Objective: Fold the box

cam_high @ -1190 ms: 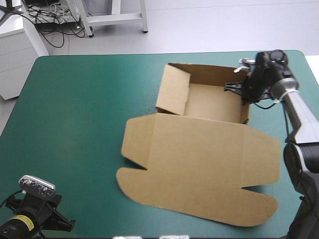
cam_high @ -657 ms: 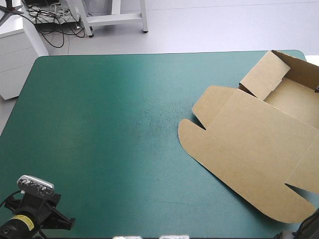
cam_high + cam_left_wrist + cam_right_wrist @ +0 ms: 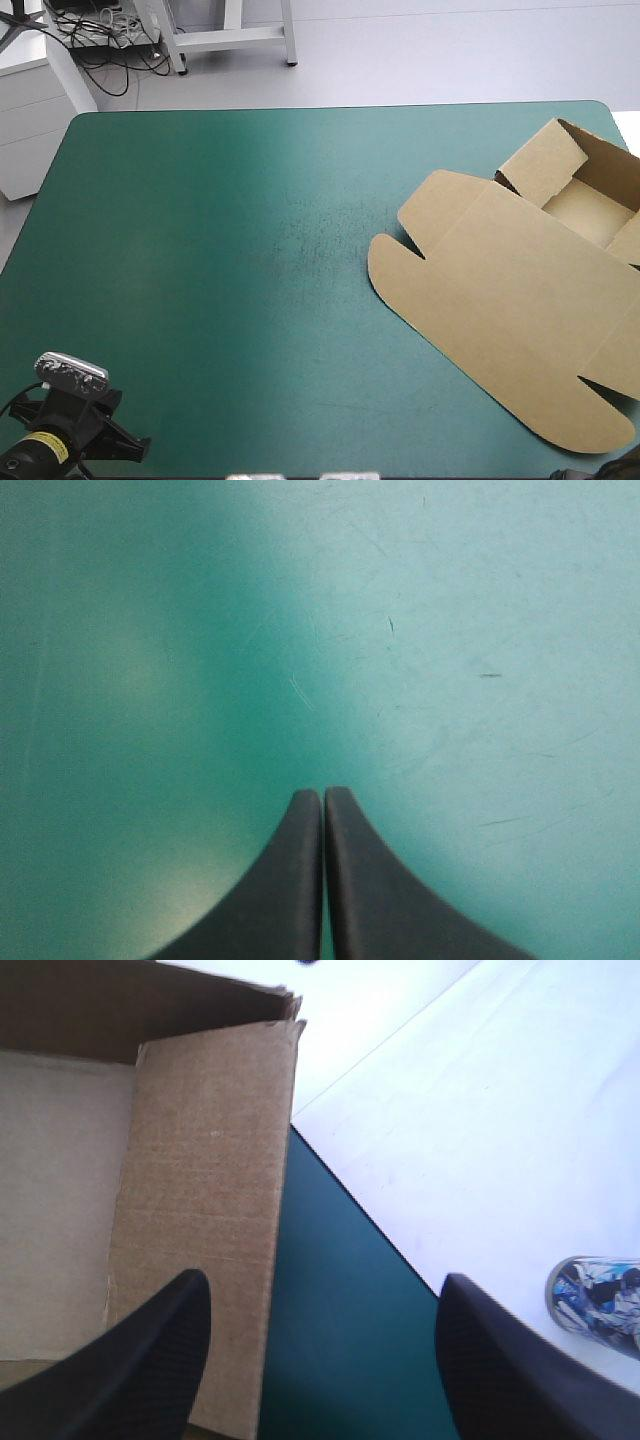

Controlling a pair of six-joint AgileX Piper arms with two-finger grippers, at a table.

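from above, you have the box (image 3: 500, 290) at the right side of the teal-green table (image 3: 200, 250), its lid flat toward the middle and its open tray at the far right corner, running out of view. at your left wrist, the left gripper (image 3: 322, 796) is clenched to a point over the bare table. at your right wrist, the right gripper (image 3: 322, 1282) stands released, one finger over the box's raised wall, grasping nothing.
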